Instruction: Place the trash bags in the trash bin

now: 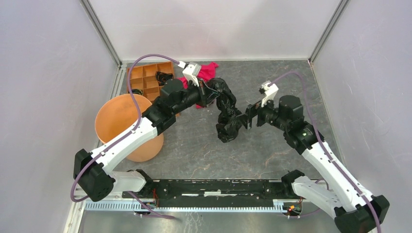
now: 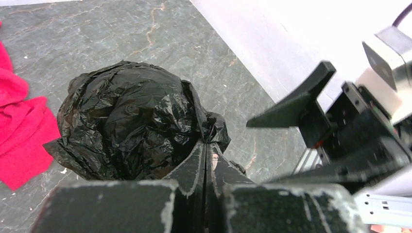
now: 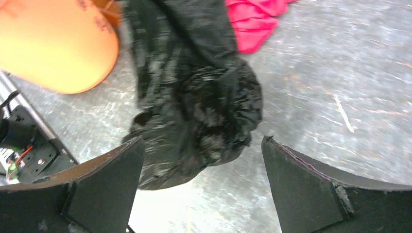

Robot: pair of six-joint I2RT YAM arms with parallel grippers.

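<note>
A long, crumpled black trash bag (image 1: 227, 114) stretches across the middle of the floor. My left gripper (image 1: 210, 97) is shut on its upper end. In the left wrist view the fingertips (image 2: 206, 144) press together with a fold of the bag's (image 2: 131, 116) film pinched at their tips. My right gripper (image 1: 247, 117) stands open beside the bag's lower end, holding nothing. In the right wrist view the blurred bag (image 3: 194, 97) lies just ahead of the wide-apart jaws (image 3: 201, 160). The round orange trash bin (image 1: 124, 124) stands at the left, under my left arm.
A flat orange tray (image 1: 145, 80) with square compartments sits behind the bin, with a small black crumpled thing (image 1: 164, 76) in one compartment. A red-pink cloth (image 1: 206, 70) lies behind the left gripper. Pale walls close the floor on three sides.
</note>
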